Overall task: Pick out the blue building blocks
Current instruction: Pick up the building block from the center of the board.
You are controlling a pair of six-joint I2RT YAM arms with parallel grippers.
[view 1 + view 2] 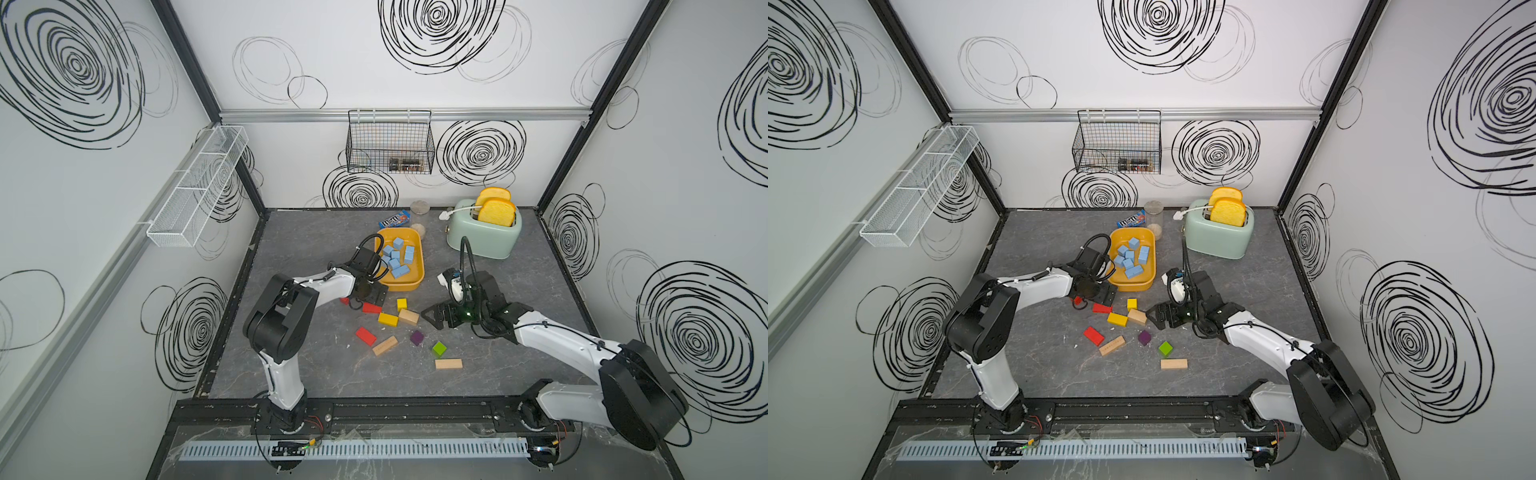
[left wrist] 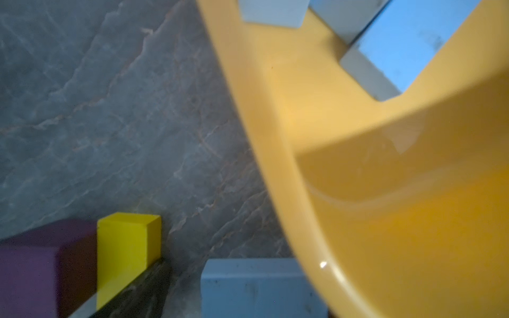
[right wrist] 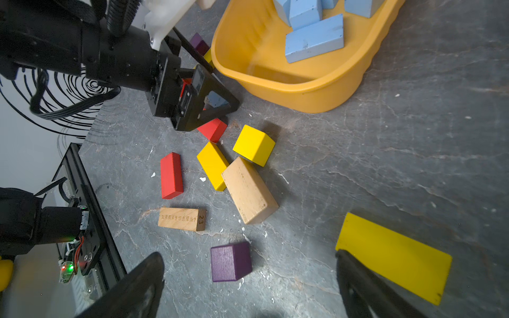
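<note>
Pincer on left [image 3: 220,90], spread, straddles blue block [image 3: 216,100] beside yellow tub [image 3: 316,93]; right pincer [image 1: 429,319] spread, well apart.

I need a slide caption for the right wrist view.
Blue blocks lie in the tub; other blocks lie outside it.

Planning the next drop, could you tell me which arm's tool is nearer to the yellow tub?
Left. The left tool sits at the yellow tub, by its near corner; the right tool hangs well apart.
</note>
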